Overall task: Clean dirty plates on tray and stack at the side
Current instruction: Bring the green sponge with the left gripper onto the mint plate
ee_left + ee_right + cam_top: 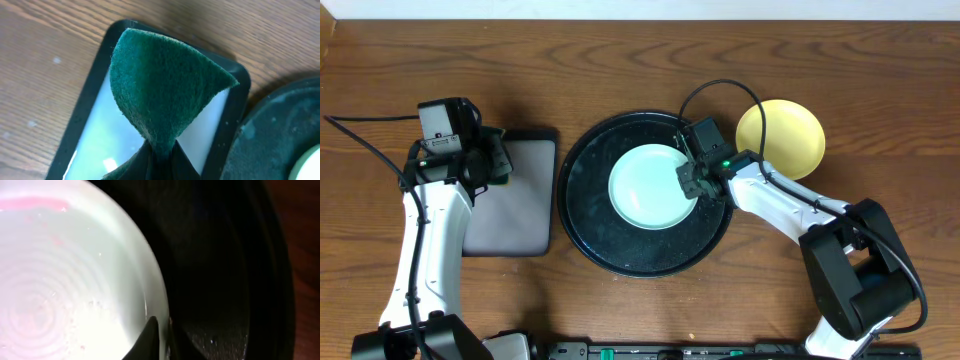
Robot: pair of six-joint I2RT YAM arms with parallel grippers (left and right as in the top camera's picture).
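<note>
A pale mint-blue plate (645, 188) lies in the middle of the round black tray (582, 235). In the right wrist view this plate (65, 280) carries a pink smear near its far rim. My right gripper (692, 183) is shut on the plate's right rim, one finger inside and one outside (162, 340). A pale yellow plate (785, 135) rests on the table just right of the tray. My left gripper (498, 160) hangs over the small rectangular tray, shut on a folded green sponge (160, 85).
The smaller rectangular black tray (515, 230) sits left of the round tray, nearly touching it. Its rim (95, 80) shows under the sponge. Bare wooden table surrounds both trays. Cables trail from both arms.
</note>
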